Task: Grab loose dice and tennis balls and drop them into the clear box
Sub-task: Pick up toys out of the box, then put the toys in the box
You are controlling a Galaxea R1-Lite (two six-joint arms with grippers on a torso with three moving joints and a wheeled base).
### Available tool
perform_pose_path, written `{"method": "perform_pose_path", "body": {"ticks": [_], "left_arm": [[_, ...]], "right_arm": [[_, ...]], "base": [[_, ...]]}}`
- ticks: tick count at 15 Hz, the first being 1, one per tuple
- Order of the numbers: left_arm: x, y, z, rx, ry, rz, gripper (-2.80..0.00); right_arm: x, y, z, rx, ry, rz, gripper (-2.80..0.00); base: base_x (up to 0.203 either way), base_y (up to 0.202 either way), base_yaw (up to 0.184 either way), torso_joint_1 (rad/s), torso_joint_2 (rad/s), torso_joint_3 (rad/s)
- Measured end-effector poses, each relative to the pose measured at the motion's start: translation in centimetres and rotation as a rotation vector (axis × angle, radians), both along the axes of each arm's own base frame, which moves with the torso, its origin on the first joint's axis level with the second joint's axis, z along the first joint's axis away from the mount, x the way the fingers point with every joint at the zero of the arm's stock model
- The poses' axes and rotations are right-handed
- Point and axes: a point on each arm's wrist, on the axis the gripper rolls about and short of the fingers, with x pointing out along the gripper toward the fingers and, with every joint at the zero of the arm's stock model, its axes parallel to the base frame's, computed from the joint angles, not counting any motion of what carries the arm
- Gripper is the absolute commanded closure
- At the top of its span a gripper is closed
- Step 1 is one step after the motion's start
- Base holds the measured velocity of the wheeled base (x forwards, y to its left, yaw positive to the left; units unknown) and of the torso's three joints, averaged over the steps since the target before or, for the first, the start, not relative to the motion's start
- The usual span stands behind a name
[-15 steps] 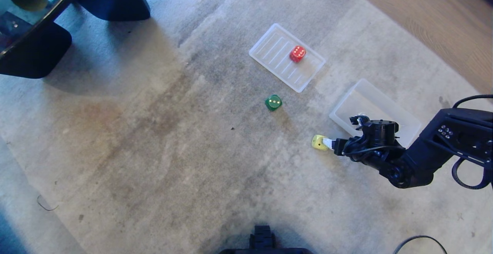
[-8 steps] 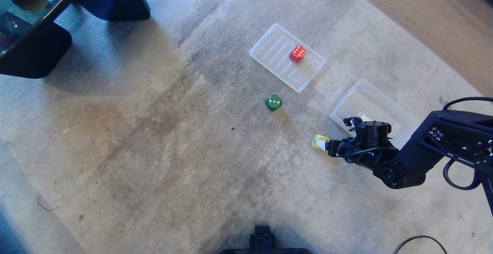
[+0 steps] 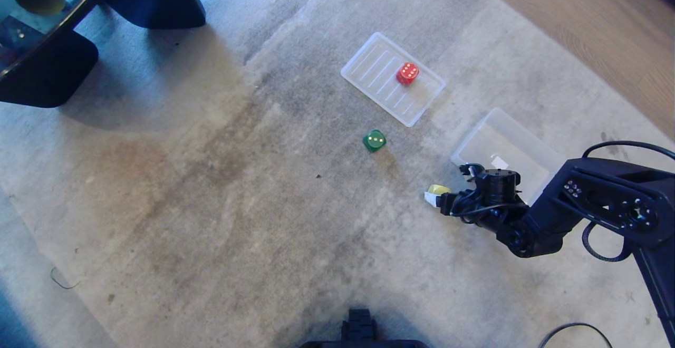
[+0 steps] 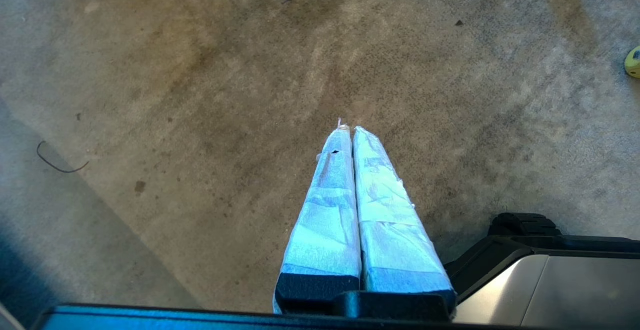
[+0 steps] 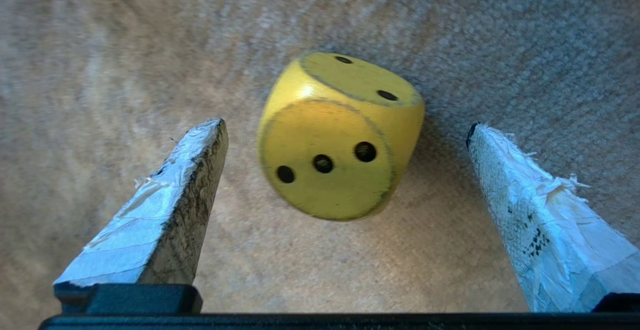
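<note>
right hand (image 5: 345,130): spread wide, empty | yellow die (image 5: 340,135): between fingers, mostly hidden in head view

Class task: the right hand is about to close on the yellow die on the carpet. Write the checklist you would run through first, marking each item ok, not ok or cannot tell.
1. Right hand open wide enough for the yellow die: ok.
2. Die centred between the fingers: ok, with a gap on each side.
3. Fingers far enough past the die's sides: not ok; the tips reach only partway along it.
4. Clear box ready nearby: ok, beside the die on the carpet and open-topped.
5. Nothing crowding the die: ok; the green die lies well apart.
6. Left hand out of the way: ok, shut and parked.
</note>
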Motion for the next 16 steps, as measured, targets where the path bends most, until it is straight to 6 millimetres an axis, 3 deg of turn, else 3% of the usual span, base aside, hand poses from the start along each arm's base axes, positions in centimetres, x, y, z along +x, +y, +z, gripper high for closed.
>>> {"method": "perform_pose_path", "body": {"ticks": [1,6,10,13,16], "left_arm": [[0.0,0.0,0.0,0.000,0.000,0.000,0.00],[0.0,0.0,0.0,0.000,0.000,0.000,0.00],[0.0,0.0,0.0,0.000,0.000,0.000,0.00],[0.0,0.0,0.0,0.000,0.000,0.000,0.00],[0.0,0.0,0.0,0.000,0.000,0.000,0.00]], "right_arm": [[0.2,0.0,-0.4,-0.002,0.001,-0.004,0.00],[1.3,-0.2,-1.5,-0.007,-0.079,-0.014,0.00],[1.1,-0.6,-1.5,-0.023,-0.067,-0.052,0.00],[-1.4,-1.2,0.0,-0.033,-0.017,-0.063,0.00],[-6.0,-2.6,3.9,-0.051,0.007,-0.077,0.00]], "base": [[0.000,0.000,0.000,0.000,0.00,0.000],[0.000,0.000,0.000,0.000,0.00,0.000],[0.000,0.000,0.000,0.000,0.00,0.000],[0.000,0.000,0.000,0.000,0.00,0.000],[0.000,0.000,0.000,0.000,0.00,0.000]]}}
